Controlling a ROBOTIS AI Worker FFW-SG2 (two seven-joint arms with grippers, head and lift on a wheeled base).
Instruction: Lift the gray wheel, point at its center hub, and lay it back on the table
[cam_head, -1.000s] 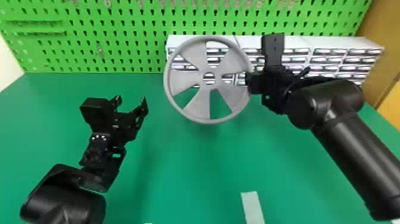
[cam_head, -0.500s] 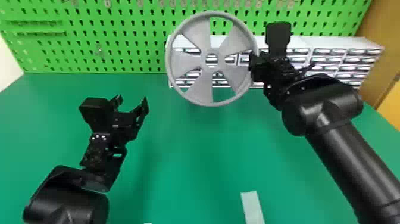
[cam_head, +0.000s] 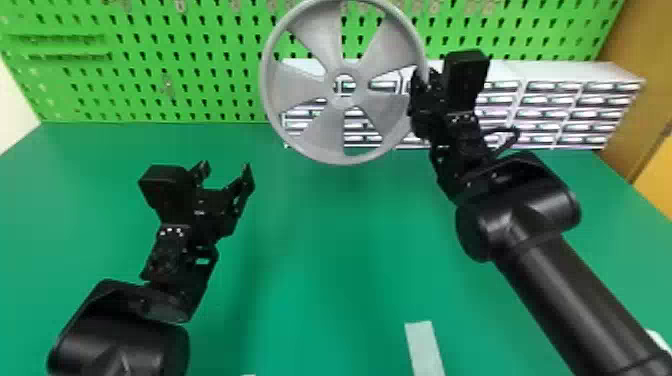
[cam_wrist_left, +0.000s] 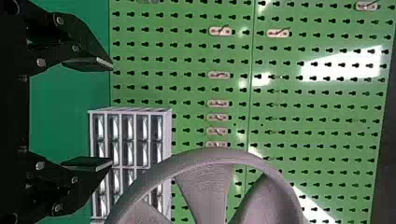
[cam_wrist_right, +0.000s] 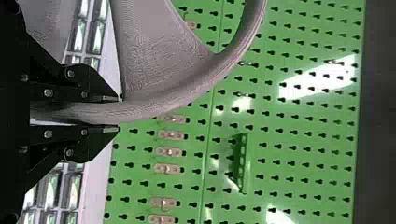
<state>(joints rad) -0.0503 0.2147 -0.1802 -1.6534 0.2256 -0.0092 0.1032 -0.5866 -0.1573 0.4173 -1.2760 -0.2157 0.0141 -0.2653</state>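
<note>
And the gray wheel (cam_head: 320, 130) is being held aloft, above the green table (cam_head: 325, 250), its open face being turned toward the head camera! It is being gripped by the right gripper (cam_head: 419, 85) at the rim, on the robot's right side of the wheel. In the right wrist view the grip is being shown up close — the rim is being clamped between the two flat fingers (cam_wrist_right: 105, 98), one being pressed to each side of it. The spokes are being spread around the center hub (cam_head: 345, 103), and between them the white drawer units (cam_head: 575, 72) and the green pegboard (cam_head: 200, 100) are being glimpsed.

Over on the other side, the left gripper (cam_head: 225, 170) is being held lower than the wheel and well apart from it, its fingers being spread wide with a bare gap between them. In the left wrist view that same gap is being displayed, part of the wheel being seen beyond the fingers (cam_wrist_left: 86, 63).

Behind it all, small metal hooks (cam_wrist_right: 172, 135) are being carried by the pegboard, and what seems to be a green bracket — dimly seen — is being mounted there too. Nearer the robot, a pale strip (cam_head: 425, 345) is being shown on the table.
</note>
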